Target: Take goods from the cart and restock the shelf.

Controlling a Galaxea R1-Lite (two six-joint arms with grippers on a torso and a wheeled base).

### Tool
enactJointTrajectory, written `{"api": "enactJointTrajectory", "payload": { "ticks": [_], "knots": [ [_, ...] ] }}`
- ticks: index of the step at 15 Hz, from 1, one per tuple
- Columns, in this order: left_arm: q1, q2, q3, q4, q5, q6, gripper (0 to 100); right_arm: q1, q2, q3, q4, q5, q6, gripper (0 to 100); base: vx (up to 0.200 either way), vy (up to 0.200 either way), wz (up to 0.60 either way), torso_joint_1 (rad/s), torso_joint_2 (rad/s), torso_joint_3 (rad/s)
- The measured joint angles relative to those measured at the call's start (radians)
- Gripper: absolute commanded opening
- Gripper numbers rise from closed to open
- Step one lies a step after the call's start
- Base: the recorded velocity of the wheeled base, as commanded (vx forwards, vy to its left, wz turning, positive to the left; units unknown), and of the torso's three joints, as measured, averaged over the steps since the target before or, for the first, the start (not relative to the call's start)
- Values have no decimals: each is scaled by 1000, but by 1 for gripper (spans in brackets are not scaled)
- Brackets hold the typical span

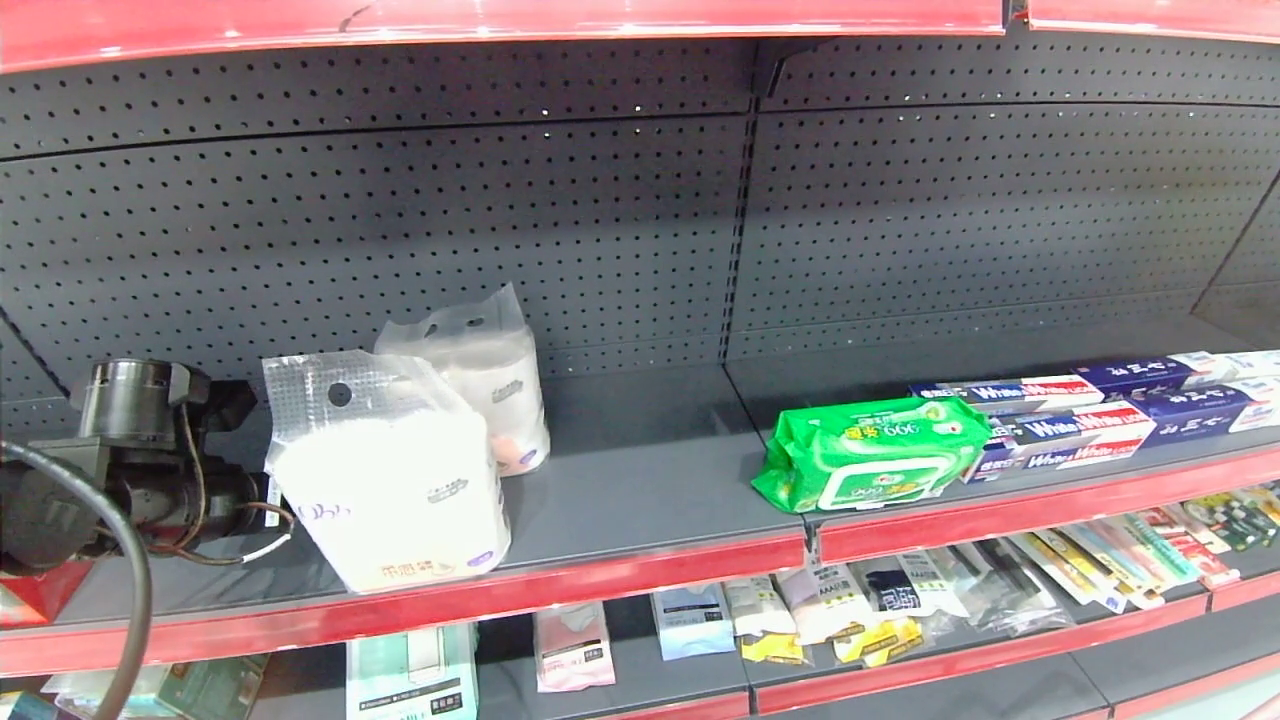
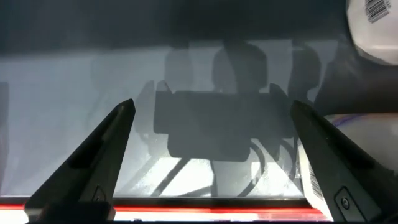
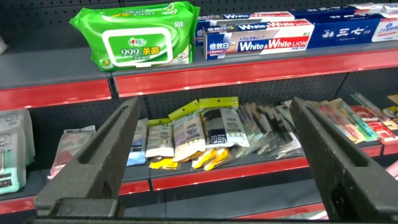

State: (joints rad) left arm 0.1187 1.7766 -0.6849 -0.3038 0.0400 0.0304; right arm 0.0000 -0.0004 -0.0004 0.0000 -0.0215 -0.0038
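The left hand (image 2: 212,107) is open over the shelf (image 1: 640,470), beside the tissue pack (image 1: 390,480); the right hand (image 3: 216,102) is open too.

Grey shelf (image 1: 640,470), red front lip. White tissue pack (image 1: 385,480) is sitting right beside the left gripper (image 2: 212,107), with the roll pack (image 1: 490,380) standing just past it. Green wipes pack (image 3: 134,34) and toothpaste boxes (image 3: 261,37) are lying ahead of the right gripper (image 3: 216,102), higher up.
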Motion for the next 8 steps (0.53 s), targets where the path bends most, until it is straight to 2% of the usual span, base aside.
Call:
{"api": "enactJointTrajectory", "payload": {
  "ticks": [8],
  "knots": [
    [-39, 13, -1, 1, 4, 0, 100, 0, 0, 0, 0, 0, 0, 100, 0, 0, 0, 0, 0, 0]
  ]
}}
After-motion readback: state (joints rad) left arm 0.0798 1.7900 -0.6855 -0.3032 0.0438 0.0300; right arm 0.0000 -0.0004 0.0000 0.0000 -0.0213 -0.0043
